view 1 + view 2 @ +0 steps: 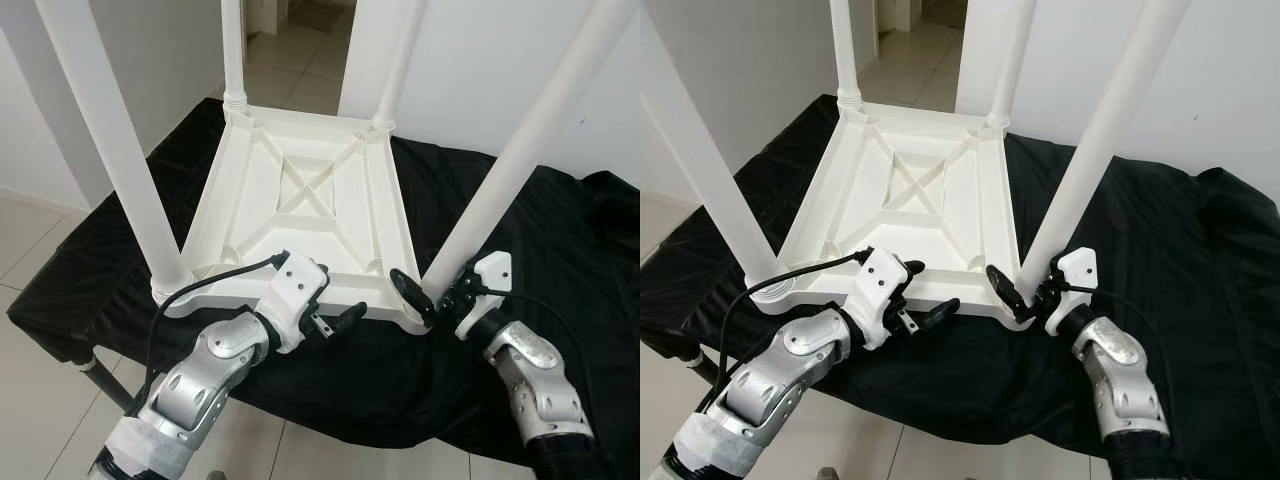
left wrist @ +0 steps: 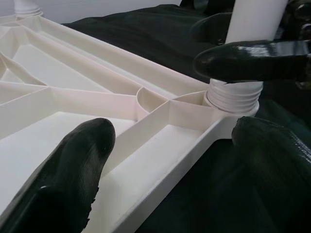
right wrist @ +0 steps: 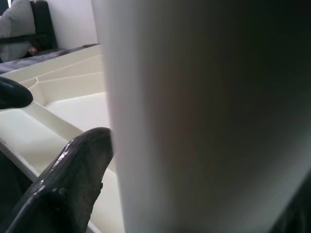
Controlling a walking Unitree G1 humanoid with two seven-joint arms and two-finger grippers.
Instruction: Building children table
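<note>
white plastic makes up the children's table (image 1: 300, 200), which lies upside down on a surface draped in black cloth (image 1: 560, 260), its ribbed underside facing up with a cross brace in the middle. four white legs stand up from its corners: the two far legs (image 1: 232, 50) rise by the wall and doorway, the near left leg (image 1: 110, 140) and the near right leg (image 1: 530, 150) lean outward toward the camera.

the left gripper (image 1: 335, 322) sits at the near edge of the tabletop, between the two near legs, its fingers apart. from the left wrist view one finger (image 2: 73, 179) lies over the inside of the tray-like underside and the other (image 2: 272, 160) hangs outside the rim over the cloth, so the rim runs between them.

the right gripper (image 1: 435, 290) is at the base of the near right leg, just above its threaded collar (image 2: 233, 97). its fingers are spread on either side of the leg; whether they press on it cannot be told. in the right wrist view the leg looms close, with one finger (image 3: 68, 184) beside it.

pale floor tiles (image 1: 40, 250) show around the surface.
</note>
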